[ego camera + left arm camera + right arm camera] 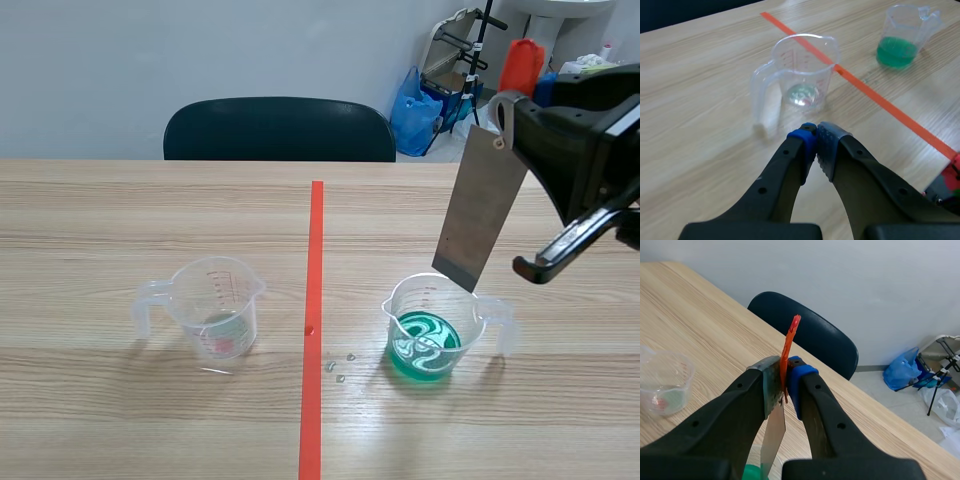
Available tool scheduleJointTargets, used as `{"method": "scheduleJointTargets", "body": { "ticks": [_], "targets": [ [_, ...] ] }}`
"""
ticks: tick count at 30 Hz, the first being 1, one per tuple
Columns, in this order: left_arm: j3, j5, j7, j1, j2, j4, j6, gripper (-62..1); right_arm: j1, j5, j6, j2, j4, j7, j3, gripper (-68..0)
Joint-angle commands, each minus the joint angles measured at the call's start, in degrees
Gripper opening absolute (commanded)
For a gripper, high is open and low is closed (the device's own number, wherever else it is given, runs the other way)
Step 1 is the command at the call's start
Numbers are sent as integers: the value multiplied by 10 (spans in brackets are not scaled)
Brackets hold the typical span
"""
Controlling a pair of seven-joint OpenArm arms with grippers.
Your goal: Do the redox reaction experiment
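A clear beaker (432,328) with green liquid stands right of the tape line. Over it hangs a grey metal plate (480,210), tilted, its lower edge near the beaker's far rim and above the liquid. The plate hangs from an orange-red clip (521,65), and my right gripper (520,95) is shut on that clip. In the right wrist view the clip (790,340) and the plate's top (772,432) sit between the pads of my right gripper (782,372). A second clear beaker (215,310), nearly empty, stands left of the line. My left gripper (816,135) is shut on nothing, well above the table and away from that beaker (802,75).
A few drops (338,365) lie on the wooden table beside the orange-red tape line (314,320). A dark chair (278,128) stands behind the far edge, with a blue bag (415,110) and a folding rack on the floor to its right.
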Motion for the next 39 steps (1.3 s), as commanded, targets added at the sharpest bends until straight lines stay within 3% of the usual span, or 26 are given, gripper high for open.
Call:
{"method": "scheduleJointTargets", "body": {
  "ticks": [1,4,9,14,17,39],
  "targets": [
    [-16,17,-30,30,37,3,-1,-582,2,4,-4,4,12,8,7,-662],
    [-73,64,-75,101,86,2,-1,-554,2,4,-4,4,12,8,7,-662],
    [-130,131,-91,160,157,2,0,-285,2,4,-4,4,12,8,7,-662],
    [-148,132,-94,160,209,0,0,-73,2,4,-4,4,12,8,7,-662],
    [-147,131,-93,160,223,-3,-1,12,2,4,-4,4,12,9,7,-662],
    [-147,121,-91,160,232,-17,0,14,2,4,-4,4,12,8,7,-662]
  ]
}}
